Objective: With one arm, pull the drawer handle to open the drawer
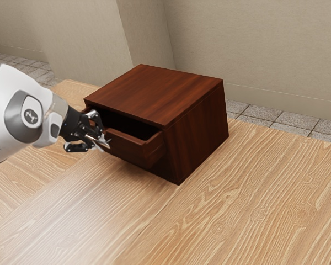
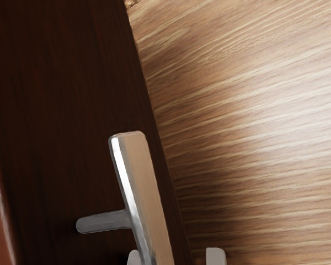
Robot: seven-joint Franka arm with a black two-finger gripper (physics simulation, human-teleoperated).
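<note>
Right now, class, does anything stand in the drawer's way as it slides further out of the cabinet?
Nothing visible does. The drawer is partly out, the gripper is at its handle, and the wooden surface ahead of it is bare.

Light wood table [image 1: 226, 210] carries one dark cabinet [image 1: 171, 105], flat at 12 o'clock from centre, near the far edge.

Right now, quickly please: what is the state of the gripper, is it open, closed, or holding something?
Gripper: at the drawer handle, but open or closed cannot be told.
</note>
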